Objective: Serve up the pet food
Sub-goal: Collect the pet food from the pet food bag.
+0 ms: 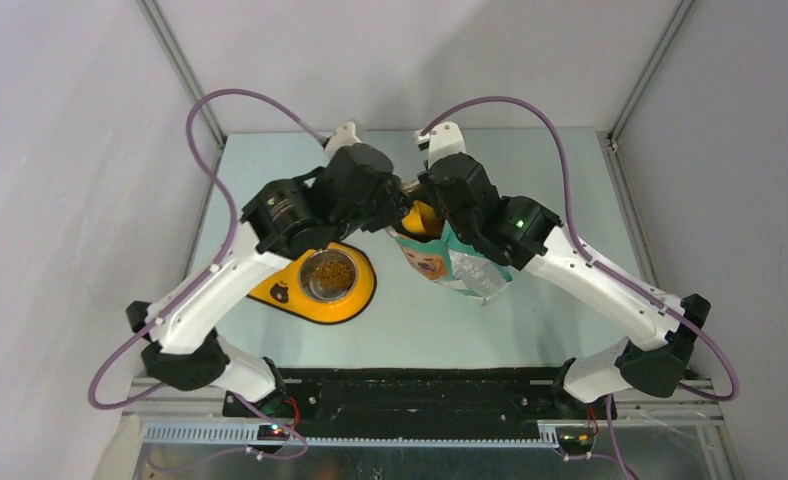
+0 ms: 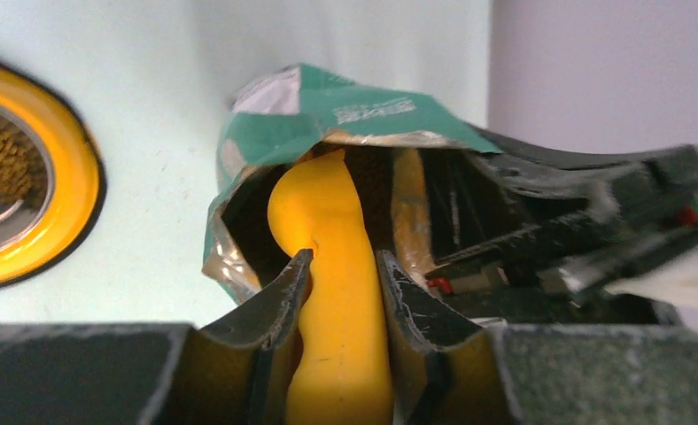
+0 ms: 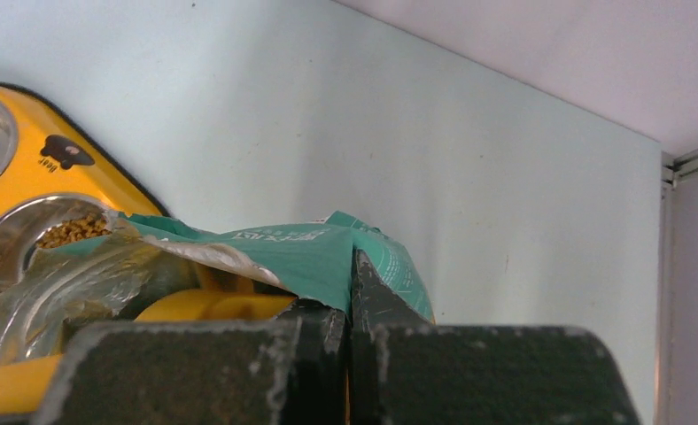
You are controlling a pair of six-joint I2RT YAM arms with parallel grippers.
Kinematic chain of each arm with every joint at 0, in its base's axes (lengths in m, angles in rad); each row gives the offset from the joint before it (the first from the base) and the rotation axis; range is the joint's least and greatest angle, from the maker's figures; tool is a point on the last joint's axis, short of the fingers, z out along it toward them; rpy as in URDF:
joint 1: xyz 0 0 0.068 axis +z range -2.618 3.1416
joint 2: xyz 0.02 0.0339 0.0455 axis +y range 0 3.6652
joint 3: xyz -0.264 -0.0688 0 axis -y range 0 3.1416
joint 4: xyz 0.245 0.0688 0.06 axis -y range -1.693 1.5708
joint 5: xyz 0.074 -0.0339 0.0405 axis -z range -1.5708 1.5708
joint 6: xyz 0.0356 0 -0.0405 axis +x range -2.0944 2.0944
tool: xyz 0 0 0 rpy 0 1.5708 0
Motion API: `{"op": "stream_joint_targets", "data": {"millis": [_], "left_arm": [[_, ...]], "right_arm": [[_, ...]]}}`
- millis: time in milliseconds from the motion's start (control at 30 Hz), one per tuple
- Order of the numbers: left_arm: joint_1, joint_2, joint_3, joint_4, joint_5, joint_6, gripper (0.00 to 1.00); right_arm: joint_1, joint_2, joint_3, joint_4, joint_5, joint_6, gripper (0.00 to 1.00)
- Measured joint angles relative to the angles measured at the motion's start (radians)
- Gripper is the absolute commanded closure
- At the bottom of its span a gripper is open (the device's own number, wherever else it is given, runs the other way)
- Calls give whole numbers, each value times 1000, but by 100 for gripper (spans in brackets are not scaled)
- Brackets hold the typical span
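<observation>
Left fingers [image 2: 303, 264]: partly spread and pinching the stem of a yellow-orange plastic scoop [image 2: 323, 204], with both inner faces in contact with it. Just beyond the tips, the stem runs into the open mouth of a green-and-white foil bag [image 2: 354, 106]; the scoop's bowl end is visible inside. Right fingers [image 3: 352, 276]: pressed together, with the bag's upper rim caught between them. They stand across the bag's mouth from the left fingers and close to them. Farther off, to the left of the left fingers and clear of the bag, a yellow two-bowl pet feeder [image 1: 362, 298] lies flat on the pale green desk [image 3: 345, 133]. The pet food [image 1: 332, 270], small brown dry pellets, sits as a loose heap in one of the feeder's round steel bowls [image 1: 305, 272], apart from both pairs of fingers. Whether any pellets lie in the scoop cannot be told.
</observation>
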Motion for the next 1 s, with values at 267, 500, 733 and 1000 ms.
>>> {"op": "stream_joint_targets", "data": {"millis": [267, 500, 733, 1000], "left_arm": [[-43, 137, 85, -229, -87, -89, 100], [-56, 159, 108, -286, -102, -108, 100], [-65, 139, 14, -242, -109, -134, 100], [-41, 110, -191, 6, -53, -47, 100]], "right_arm": [[17, -48, -82, 87, 67, -34, 100], [41, -49, -100, 115, 76, -58, 100], [51, -49, -101, 118, 75, -59, 100], [50, -49, -101, 109, 97, -13, 100]]}}
